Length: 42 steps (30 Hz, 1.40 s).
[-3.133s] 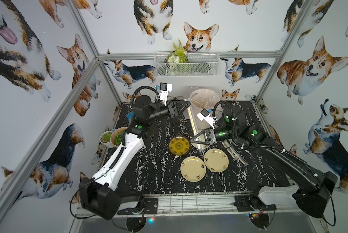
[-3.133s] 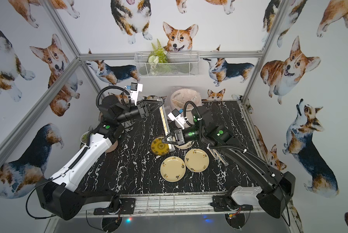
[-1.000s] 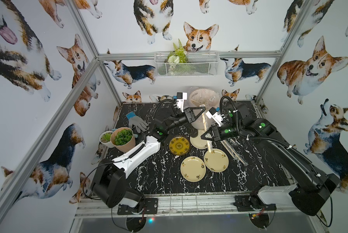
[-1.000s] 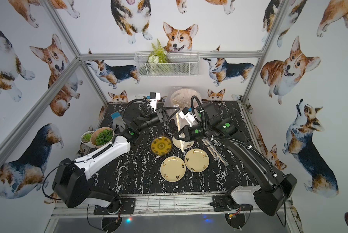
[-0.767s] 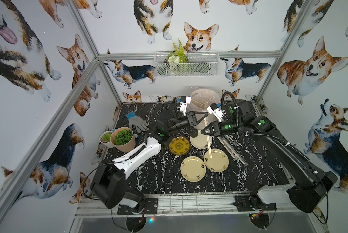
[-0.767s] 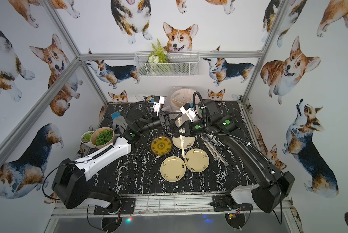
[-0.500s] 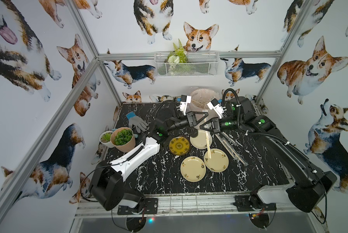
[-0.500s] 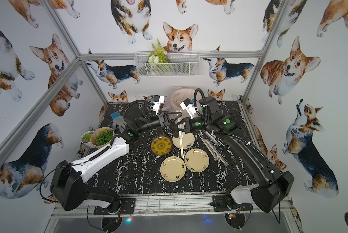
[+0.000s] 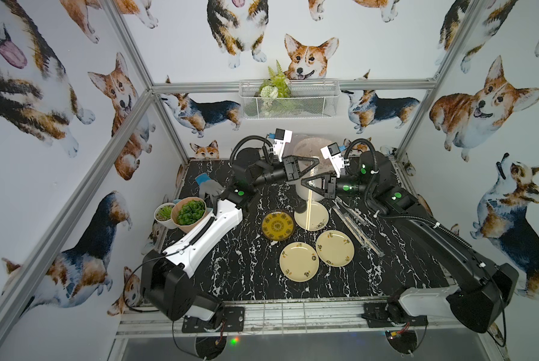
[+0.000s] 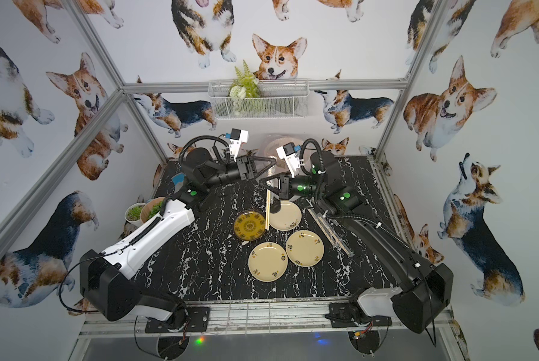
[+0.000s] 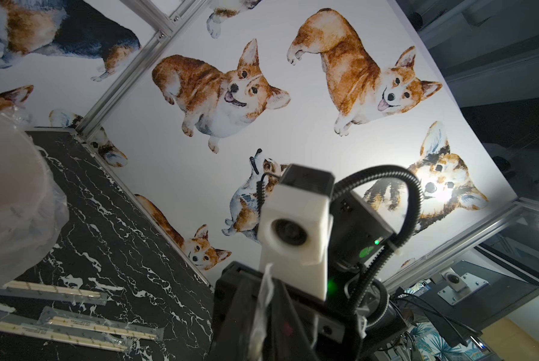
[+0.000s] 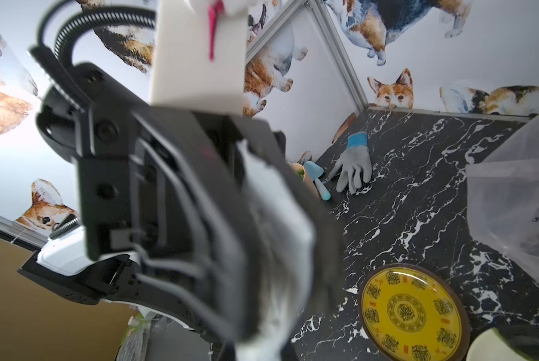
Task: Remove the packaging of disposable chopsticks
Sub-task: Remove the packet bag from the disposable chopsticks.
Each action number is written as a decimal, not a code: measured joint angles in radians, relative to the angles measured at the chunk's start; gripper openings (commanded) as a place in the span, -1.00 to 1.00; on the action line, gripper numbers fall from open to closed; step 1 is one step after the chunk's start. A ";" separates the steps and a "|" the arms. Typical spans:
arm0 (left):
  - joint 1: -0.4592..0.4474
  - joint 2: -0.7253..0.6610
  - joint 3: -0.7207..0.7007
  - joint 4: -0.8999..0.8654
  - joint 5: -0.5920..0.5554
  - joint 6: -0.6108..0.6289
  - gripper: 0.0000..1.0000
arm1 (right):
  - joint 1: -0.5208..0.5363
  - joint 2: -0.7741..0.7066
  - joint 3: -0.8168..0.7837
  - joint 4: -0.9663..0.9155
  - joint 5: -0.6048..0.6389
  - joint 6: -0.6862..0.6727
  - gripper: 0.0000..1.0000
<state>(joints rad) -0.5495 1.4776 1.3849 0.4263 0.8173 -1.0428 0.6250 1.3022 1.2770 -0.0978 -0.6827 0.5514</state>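
Right claw (image 9: 303, 185) was clamped on bare chopsticks (image 9: 308, 212); left claw (image 9: 317, 161) sat at the sleeve, jaw state unclear.
The chopsticks hung straight down from the right claw's tips, over a cream plate (image 9: 320, 216) beneath it. A thin clear strip of packaging (image 11: 263, 300) showed at the left claw's tips, with the lined bin (image 9: 305, 145) just behind that claw. I couldn't tell if those jaws were apart or pinched on the strip. More wrapped pairs (image 11: 74, 328) lay flat on the table (image 9: 246, 265), below and outboard of the right claw. My read: the film is near weightless, floppy and slick and may cling to the pads, so take its loose end. The sticks are light, stiff and thin and would swing in a tip pinch, so grip near one end.
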 measured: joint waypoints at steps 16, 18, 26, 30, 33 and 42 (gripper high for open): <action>0.088 -0.180 -0.292 0.099 0.190 0.071 0.01 | -0.056 -0.068 0.052 -0.020 0.076 0.023 -1.00; 0.062 -0.193 -0.325 0.100 0.226 0.102 0.01 | -0.056 -0.066 0.078 -0.019 0.067 0.022 -1.00; 0.000 -0.164 -0.308 0.099 0.299 0.173 -0.15 | -0.057 -0.037 0.078 0.019 0.014 0.078 -1.00; -0.008 -0.158 -0.306 0.092 0.329 0.191 -0.03 | -0.055 -0.042 0.071 0.040 0.005 0.090 -1.00; -0.008 -0.167 -0.306 0.044 0.332 0.235 0.00 | -0.055 -0.044 0.071 0.041 0.007 0.093 -1.00; -0.008 -0.193 -0.318 -0.065 0.315 0.339 -0.04 | -0.049 -0.053 0.063 0.040 0.036 0.095 -1.00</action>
<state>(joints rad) -0.5575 1.2850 1.0668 0.3611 1.1324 -0.7036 0.5762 1.2491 1.3399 -0.0574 -0.6468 0.6464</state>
